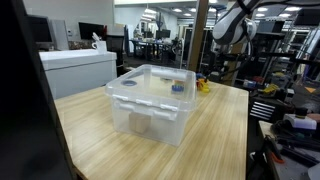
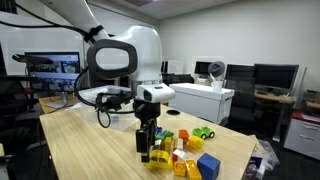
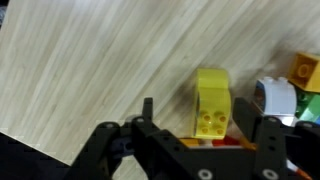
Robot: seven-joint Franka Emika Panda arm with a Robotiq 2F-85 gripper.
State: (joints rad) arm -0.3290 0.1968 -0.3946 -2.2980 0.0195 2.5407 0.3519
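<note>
In the wrist view my gripper [image 3: 197, 110] is open. A yellow toy block [image 3: 212, 104] with studs lies on the wooden table between the jaws, close to one finger [image 3: 246, 112] and well apart from the other. Under the block I see red and orange pieces. In an exterior view the gripper [image 2: 148, 150] points down into a cluster of coloured toy blocks [image 2: 180, 155] near the table's corner. In the other, the arm [image 1: 232, 30] reaches down behind the bin toward yellow toys [image 1: 203, 85].
A large clear plastic bin [image 1: 150, 100] stands mid-table with a small blue object behind it. A white-and-green toy [image 3: 275, 97] and an orange block [image 3: 305, 68] lie beside the yellow one. A blue block [image 2: 208, 165] and a green toy car [image 2: 203, 133] sit nearby. Desks and monitors surround the table.
</note>
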